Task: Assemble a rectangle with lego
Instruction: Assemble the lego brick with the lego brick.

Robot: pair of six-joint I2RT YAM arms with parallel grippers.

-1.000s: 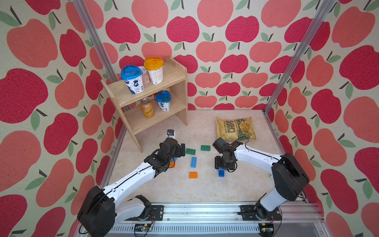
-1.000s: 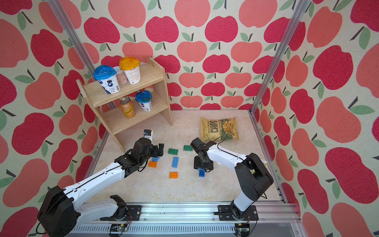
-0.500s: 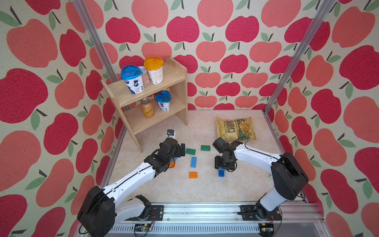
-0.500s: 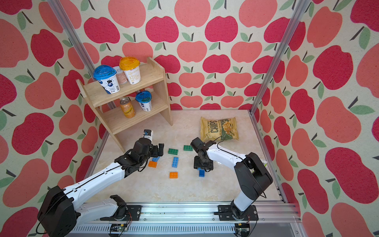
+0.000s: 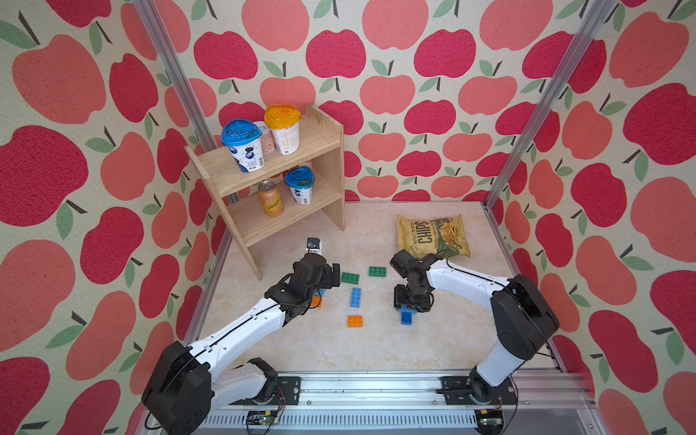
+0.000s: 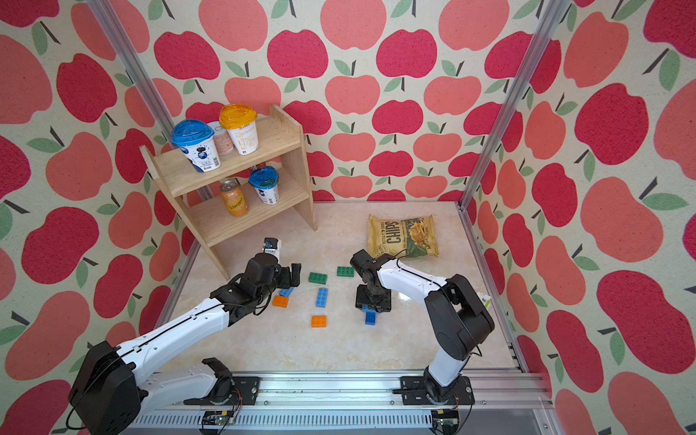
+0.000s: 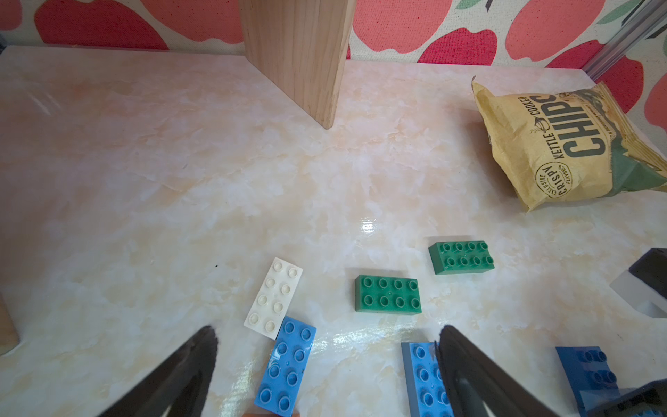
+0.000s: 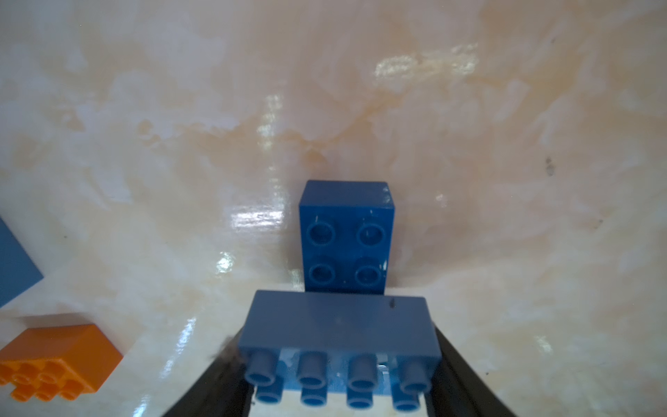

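Note:
My right gripper [image 8: 339, 361] is shut on a light-blue 2x4 lego brick [image 8: 339, 321], studs toward its camera, just above a dark-blue 2x2 brick [image 8: 344, 234] on the table. In both top views that gripper [image 5: 410, 301] hangs over the dark-blue brick [image 5: 406, 318]. My left gripper [image 7: 326, 332] stands open high over a light-blue brick [image 7: 287, 366] that touches a white brick [image 7: 274, 298]. Two green bricks [image 5: 350, 278] [image 5: 377, 271], a blue 2x4 [image 5: 355, 297] and an orange 2x3 [image 5: 354, 321] lie between the arms. Another orange brick [image 6: 280, 301] lies under the left arm.
A wooden shelf [image 5: 286, 180] with cups and a can stands at the back left, its side panel [image 7: 299, 54] just ahead of the left gripper. A chips bag [image 5: 433, 235] lies at the back right. Patterned walls enclose the table, with a metal rail [image 5: 376, 388] along the front.

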